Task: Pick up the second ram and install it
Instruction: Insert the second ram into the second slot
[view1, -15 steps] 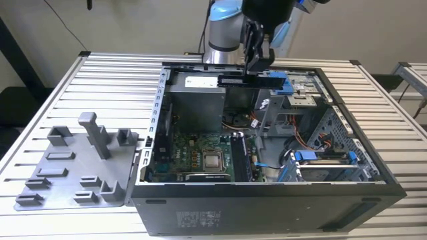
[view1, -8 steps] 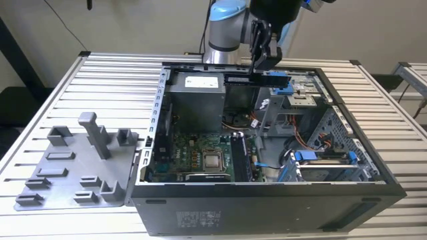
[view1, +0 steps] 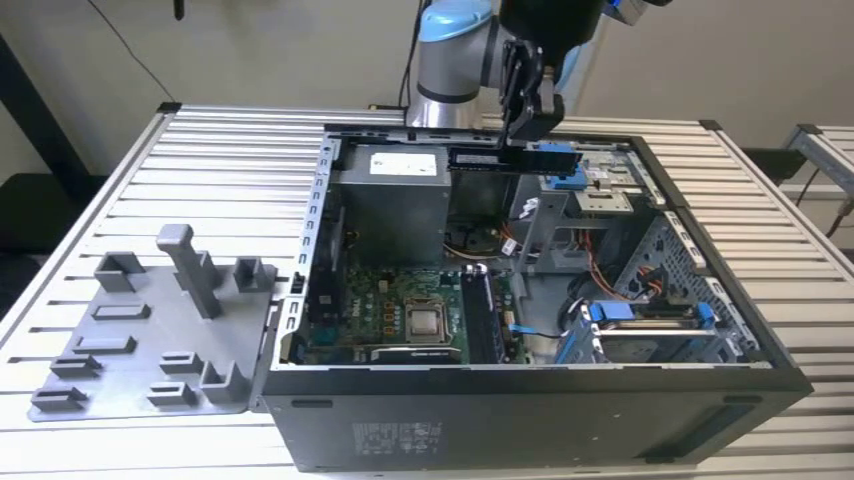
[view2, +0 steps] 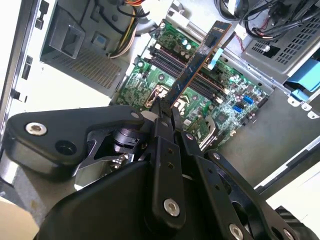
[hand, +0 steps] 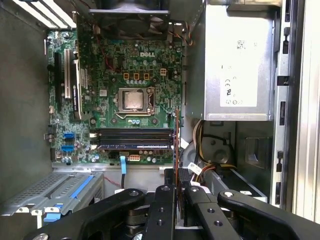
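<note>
My gripper (view1: 530, 138) hangs high over the back of the open computer case (view1: 534, 410), shut on the second ram (view1: 481, 158), a dark slim bar held level beside the power supply. In the second wrist view the ram (view2: 197, 62) sticks out from between the gripper (view2: 165, 111) fingers, over the motherboard. It appears edge-on as a thin strip (hand: 176, 140) in the first wrist view, just beyond the gripper (hand: 176, 176). It hangs off the end of the memory slots (hand: 135, 137), well above them. One stick sits in a slot there.
A grey tray (view1: 134, 350) with upright posts lies on the slatted table, at the exterior view's left of the case. Inside the case are the motherboard (view1: 400, 300), the silver power supply (hand: 239, 60), a drive cage (view1: 654, 325) and loose cables (view1: 594, 285).
</note>
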